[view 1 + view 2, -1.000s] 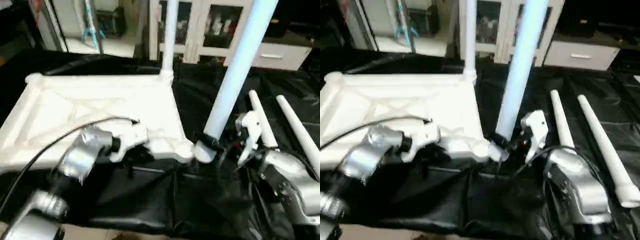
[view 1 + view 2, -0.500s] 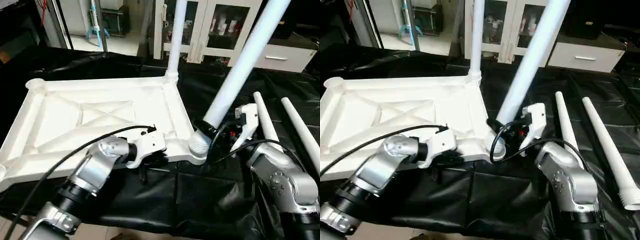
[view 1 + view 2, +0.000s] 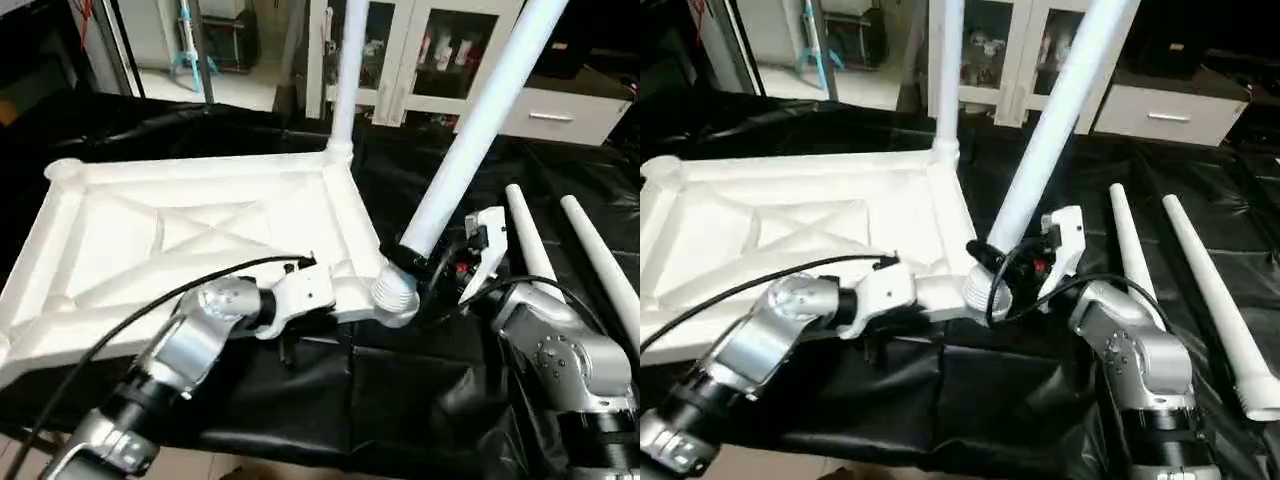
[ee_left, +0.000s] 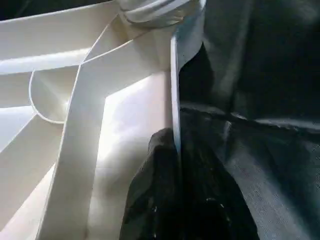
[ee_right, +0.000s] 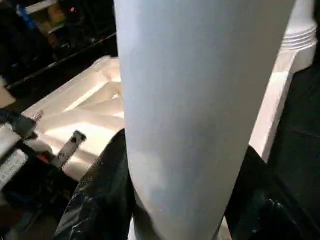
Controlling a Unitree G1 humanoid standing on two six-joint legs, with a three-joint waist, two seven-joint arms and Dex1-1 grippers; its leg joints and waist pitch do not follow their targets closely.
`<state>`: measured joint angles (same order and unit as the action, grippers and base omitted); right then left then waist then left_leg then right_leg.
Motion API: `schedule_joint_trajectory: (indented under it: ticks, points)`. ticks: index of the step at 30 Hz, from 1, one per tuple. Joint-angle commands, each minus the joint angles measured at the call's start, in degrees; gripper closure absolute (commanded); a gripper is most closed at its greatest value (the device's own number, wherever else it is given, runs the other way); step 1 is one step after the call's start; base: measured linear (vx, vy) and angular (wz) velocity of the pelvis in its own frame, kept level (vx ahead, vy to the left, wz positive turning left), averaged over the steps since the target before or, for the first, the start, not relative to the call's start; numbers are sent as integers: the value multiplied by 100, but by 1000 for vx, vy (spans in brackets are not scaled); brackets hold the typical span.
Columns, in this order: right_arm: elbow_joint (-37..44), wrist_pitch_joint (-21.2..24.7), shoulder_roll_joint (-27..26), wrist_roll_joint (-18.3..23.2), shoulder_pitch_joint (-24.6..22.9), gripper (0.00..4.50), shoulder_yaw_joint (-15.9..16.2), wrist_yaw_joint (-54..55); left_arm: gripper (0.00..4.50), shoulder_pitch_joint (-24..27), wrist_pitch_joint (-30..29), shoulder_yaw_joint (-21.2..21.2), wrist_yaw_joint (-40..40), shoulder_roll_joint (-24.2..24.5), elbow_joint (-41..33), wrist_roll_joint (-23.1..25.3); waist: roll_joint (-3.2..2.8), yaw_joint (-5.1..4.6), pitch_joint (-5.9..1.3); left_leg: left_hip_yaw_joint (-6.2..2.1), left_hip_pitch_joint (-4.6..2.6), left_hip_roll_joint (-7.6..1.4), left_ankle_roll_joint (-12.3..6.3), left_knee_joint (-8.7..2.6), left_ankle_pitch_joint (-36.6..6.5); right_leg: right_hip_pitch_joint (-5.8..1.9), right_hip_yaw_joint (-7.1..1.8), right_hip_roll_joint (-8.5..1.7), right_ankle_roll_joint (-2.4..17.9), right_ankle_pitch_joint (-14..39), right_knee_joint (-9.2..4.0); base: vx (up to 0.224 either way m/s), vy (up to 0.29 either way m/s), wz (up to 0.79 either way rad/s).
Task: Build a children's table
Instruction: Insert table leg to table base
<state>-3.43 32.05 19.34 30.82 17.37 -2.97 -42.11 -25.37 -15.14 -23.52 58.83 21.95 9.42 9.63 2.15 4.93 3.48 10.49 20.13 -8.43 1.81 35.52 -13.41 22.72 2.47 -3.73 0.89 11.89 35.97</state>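
The children's table top [image 3: 200, 225] lies upside down on the black cloth, its X ribs facing up. One white leg [image 3: 347, 60] stands upright in the far right corner. A second leg [image 3: 470, 130] leans to the right, its ribbed foot [image 3: 393, 290] at the near right corner lobe. My right gripper [image 3: 408, 262] is shut on this leg just above the foot, with black fingers [image 5: 102, 190] on both sides of the tube. My left gripper [image 4: 175, 145] is shut on the table top's near rim [image 4: 172, 90], close to that corner.
Two loose white legs [image 3: 525, 235] [image 3: 600, 265] lie side by side on the black cloth right of my right arm. A black cable [image 3: 150, 300] runs over my left forearm. White cabinets [image 3: 430, 50] stand behind the work table.
The camera has shifted and steadied. Both grips hold as before, and the leaning leg's foot stays at the near right corner.
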Motion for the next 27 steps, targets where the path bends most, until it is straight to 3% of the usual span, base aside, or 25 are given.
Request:
schedule_joint_trajectory:
  ticks: [1, 6, 14, 27]
  points:
    - [-70, -65, 139, -65, 138, 264, 82, -229, 446, 107, 236, -174, 205, 57, 56, -90, 114, -46, -340, -171, -16, -486, -386, -464, -124, -247, -311, -560, 1269, 795, -414, 0, 0, 0]
    - [-245, -127, 320, -253, 254, 264, 237, -486, 446, 99, 494, -231, 307, 211, 201, -59, 112, -56, -339, -166, -33, -494, -337, -470, -177, -236, -310, -550, 1297, 754, -410, 0, 0, 0]
    - [-212, -116, 512, -296, 294, 264, 381, -817, 450, 47, 605, -265, 426, 297, 278, -81, 180, -62, -340, -158, -25, -497, -361, -456, -136, -247, -316, -559, 1310, 748, -403, 0, 0, 0]
    - [-392, -297, 524, -590, 277, 264, 648, -981, 450, -37, 719, -273, 469, 334, 426, -74, 189, -62, -335, -161, -38, -501, -280, -464, -289, -231, -316, -566, 1287, 949, -425, 0, 0, 0]
